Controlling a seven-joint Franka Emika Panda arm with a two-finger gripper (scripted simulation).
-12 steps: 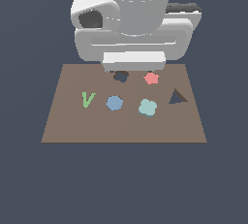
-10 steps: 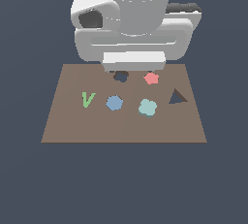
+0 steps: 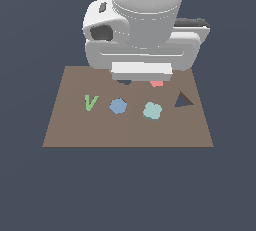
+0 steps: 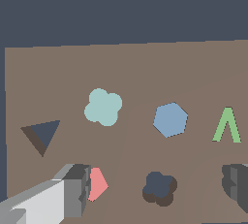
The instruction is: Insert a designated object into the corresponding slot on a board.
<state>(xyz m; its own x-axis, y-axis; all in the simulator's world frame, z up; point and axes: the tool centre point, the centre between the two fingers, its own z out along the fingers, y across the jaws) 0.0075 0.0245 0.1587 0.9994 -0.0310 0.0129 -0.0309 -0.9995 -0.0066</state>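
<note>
The designated object (image 3: 152, 110) (image 4: 103, 107) is a pale teal lobed piece lying flat on the brown board (image 3: 75, 130) (image 4: 145, 72). The slot (image 4: 160, 188) is a dark lobed cut-out; in the exterior view the slot (image 3: 125, 81) peeks out from under the arm's white hand (image 3: 142, 70). My gripper (image 4: 156, 189) is open and hangs above the slot, with one grey finger (image 4: 72, 191) on each side of it. It holds nothing. The teal piece lies apart from both fingers.
On the board also lie a red pentagon (image 3: 156, 83) (image 4: 98, 184) next to one finger, a blue hexagon (image 3: 118, 106) (image 4: 170, 120) and a green V shape (image 3: 90, 102) (image 4: 227, 126). A dark triangular cut-out (image 3: 183, 100) (image 4: 42, 135) is beyond the teal piece.
The arm's hand has come a little lower and towards the exterior view's right, covering more of the slot and the red pentagon. The pieces on the board have not moved.
</note>
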